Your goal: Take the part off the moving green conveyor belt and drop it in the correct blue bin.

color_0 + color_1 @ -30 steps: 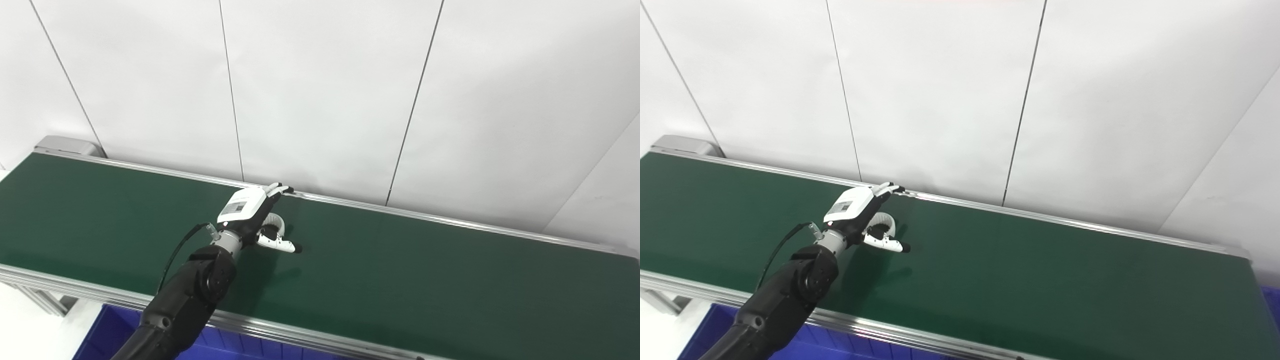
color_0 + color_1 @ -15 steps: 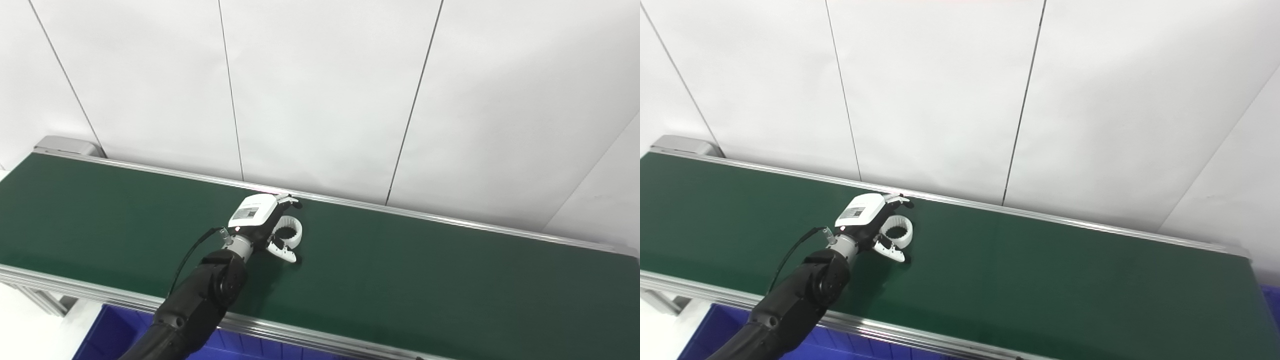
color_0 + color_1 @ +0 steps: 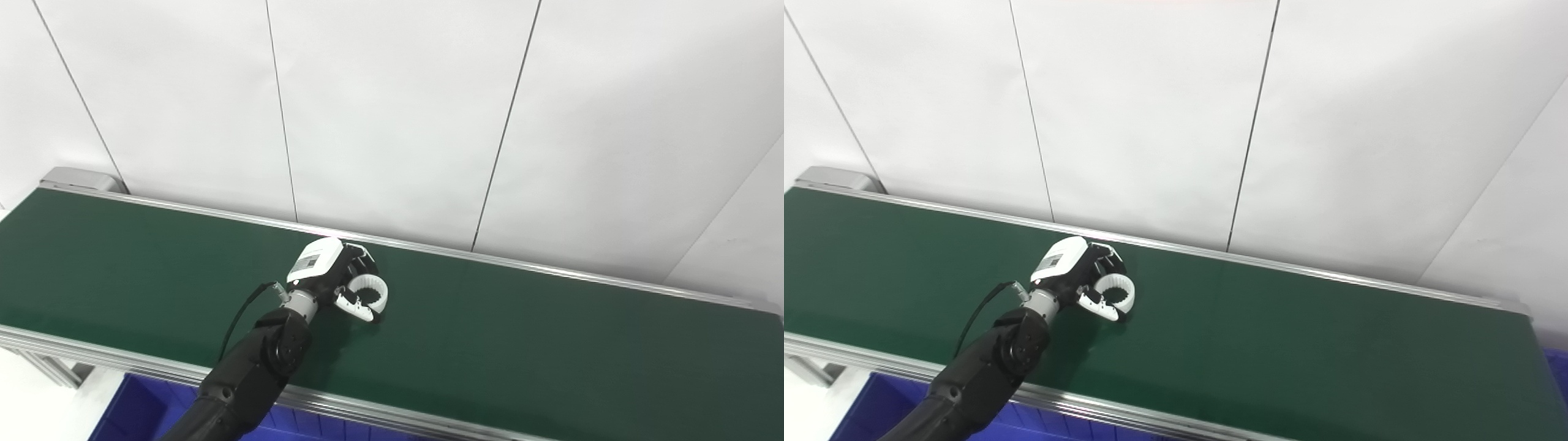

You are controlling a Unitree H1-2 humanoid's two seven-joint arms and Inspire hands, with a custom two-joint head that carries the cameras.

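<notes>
A white ring-shaped part (image 3: 371,289) with a toothed inner face lies on the green conveyor belt (image 3: 551,331), near its far rail. My left hand (image 3: 327,269) reaches across the belt from the lower left. Its fingers curl over the far side of the ring (image 3: 1118,289) and its thumb presses the near side, so the hand is shut on the part. The ring still looks low, at belt level. The right hand is out of sight.
A blue bin (image 3: 131,407) sits below the belt's near rail at the lower left, partly behind my forearm. A sliver of another blue bin (image 3: 1558,367) shows past the belt's right end. A white panelled wall stands behind the belt.
The ring has travelled right along the belt and my left hand has followed it. The fingers, spread earlier, have closed around the ring.
</notes>
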